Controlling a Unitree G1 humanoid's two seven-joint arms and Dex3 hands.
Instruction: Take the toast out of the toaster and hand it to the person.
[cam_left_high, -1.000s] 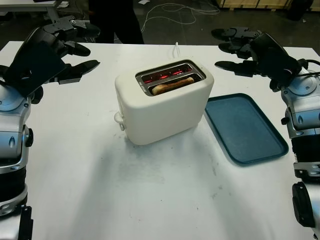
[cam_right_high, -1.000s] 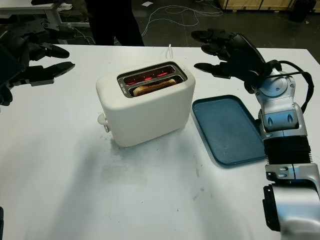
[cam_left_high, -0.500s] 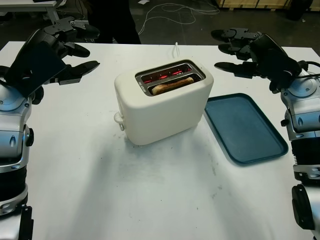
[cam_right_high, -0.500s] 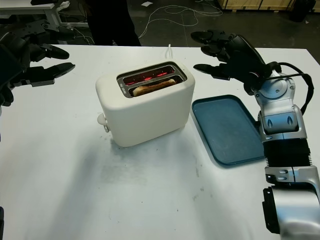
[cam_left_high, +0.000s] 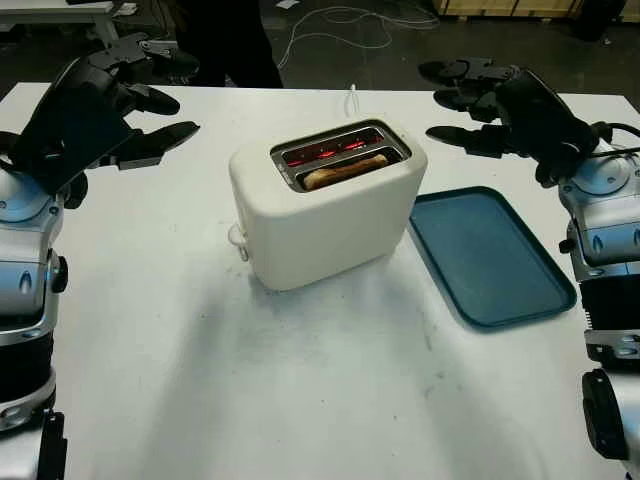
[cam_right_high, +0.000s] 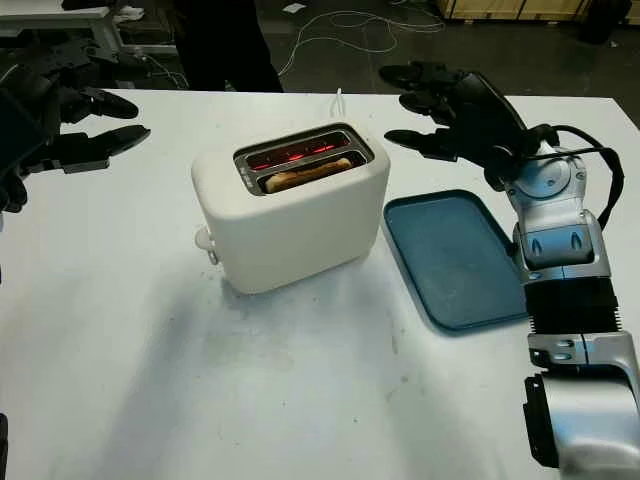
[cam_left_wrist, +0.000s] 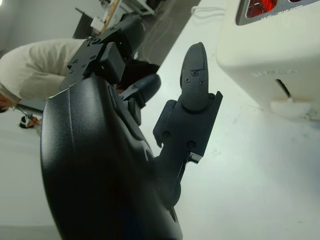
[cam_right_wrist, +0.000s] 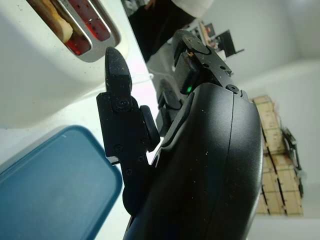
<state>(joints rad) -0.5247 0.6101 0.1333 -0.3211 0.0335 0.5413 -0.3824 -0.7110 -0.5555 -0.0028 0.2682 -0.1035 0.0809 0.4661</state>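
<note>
I have the toaster in the middle of the white desk, and the toast sits low in the near slot, only its browned top edge showing, while the far slot glows red and holds nothing I can make out. Almost nothing has changed over the last second: the toast has not risen, the toaster has not shifted, and the blue tray lies bare just right of it as before. My right hand has crept a touch toward the toaster but hangs in the air at the far right, above the desk beyond the tray's far corner, released and holding nothing. My left hand has stayed raised at the far left, well apart from the toaster, also released and empty. Someone in dark clothing stands beyond the far edge of the desk, and in the left wrist view I see a person in a light top bent over in the background. I judge the task barely begun: the reach toward the slot has yet to start, and neither hand is near the toast yet. With the elements glowing, I would treat the slot as hot and come down onto the toast's exposed edge from above with the right hand, which is closer.
</note>
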